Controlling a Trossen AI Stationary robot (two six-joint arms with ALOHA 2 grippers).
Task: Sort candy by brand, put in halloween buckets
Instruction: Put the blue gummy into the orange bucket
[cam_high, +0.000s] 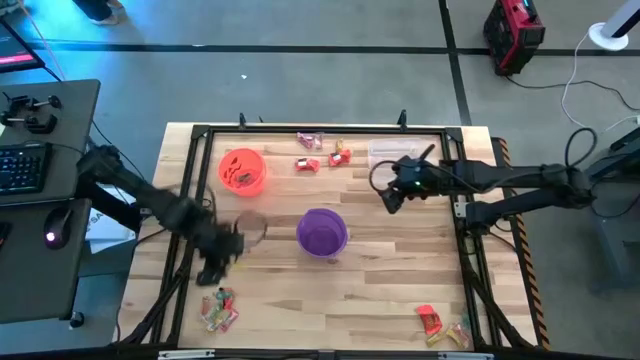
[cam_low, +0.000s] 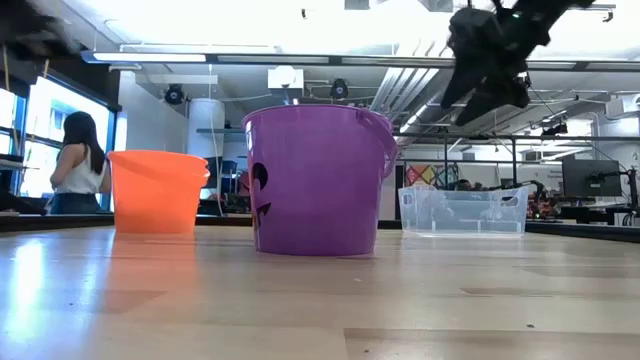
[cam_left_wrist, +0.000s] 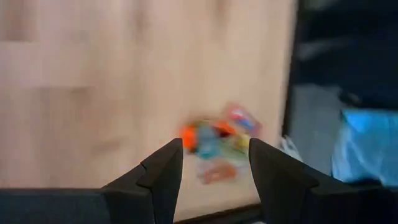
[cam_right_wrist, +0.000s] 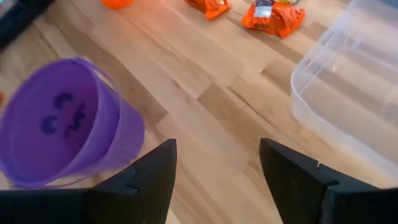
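Note:
The orange bucket (cam_high: 243, 171) stands upright at the far left with some candy inside; the purple bucket (cam_high: 322, 232) stands mid-table. Candy lies in three groups: far middle (cam_high: 320, 152), near left (cam_high: 218, 308) and near right (cam_high: 440, 325). My left gripper (cam_high: 215, 268) hangs open above the table just far of the near-left pile, which shows beyond its fingers (cam_left_wrist: 217, 140). My right gripper (cam_high: 390, 197) is open in the air between the purple bucket (cam_right_wrist: 62, 130) and the clear tub (cam_right_wrist: 348, 93), with nothing between its fingers.
A clear rectangular tub (cam_high: 392, 155) sits at the far right next to the right arm. A black frame (cam_high: 190, 200) runs around the table's edges. Bare wood lies between the purple bucket and the near edge.

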